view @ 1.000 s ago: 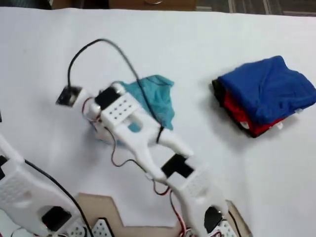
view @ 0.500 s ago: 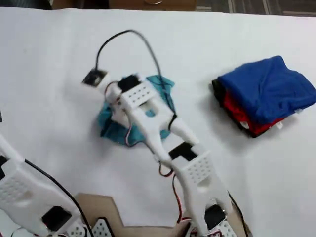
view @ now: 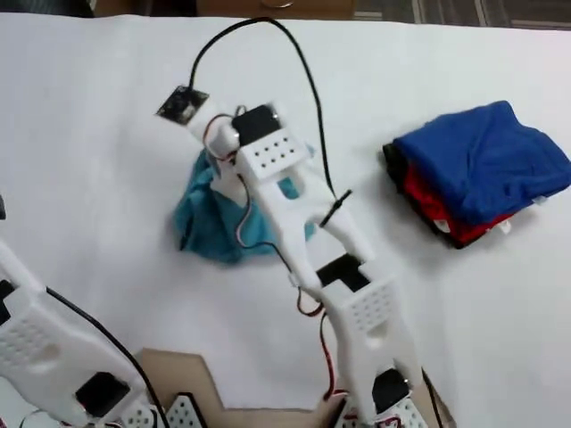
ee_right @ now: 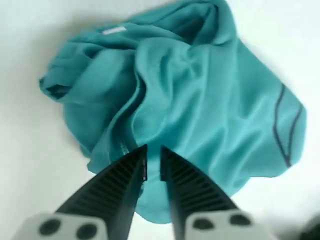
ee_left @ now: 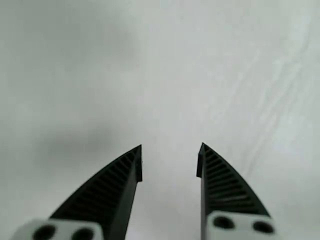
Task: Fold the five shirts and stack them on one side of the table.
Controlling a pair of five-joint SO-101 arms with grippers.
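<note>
A crumpled teal shirt (view: 214,223) lies left of the table's middle, its folds loose on the table below my right gripper (ee_right: 153,152). That gripper is slightly open above the teal shirt (ee_right: 200,100), holding nothing. The right arm (view: 294,205) stretches over the shirt from the near edge and covers part of it. At the right side sits a folded stack: a blue shirt (view: 486,160) on top, a red one (view: 428,201) under it, and a black edge (view: 393,160) below. My left gripper (ee_left: 170,160) stands open over bare white table.
The left arm's white body (view: 45,357) sits at the near left corner. A black cable (view: 303,62) loops above the right arm's wrist. A cardboard piece (view: 178,374) lies at the near edge. White table (view: 107,223) spreads to the left and far side.
The right arm has swung from the left toward the far middle of the table. The teal shirt has stayed where it was.
</note>
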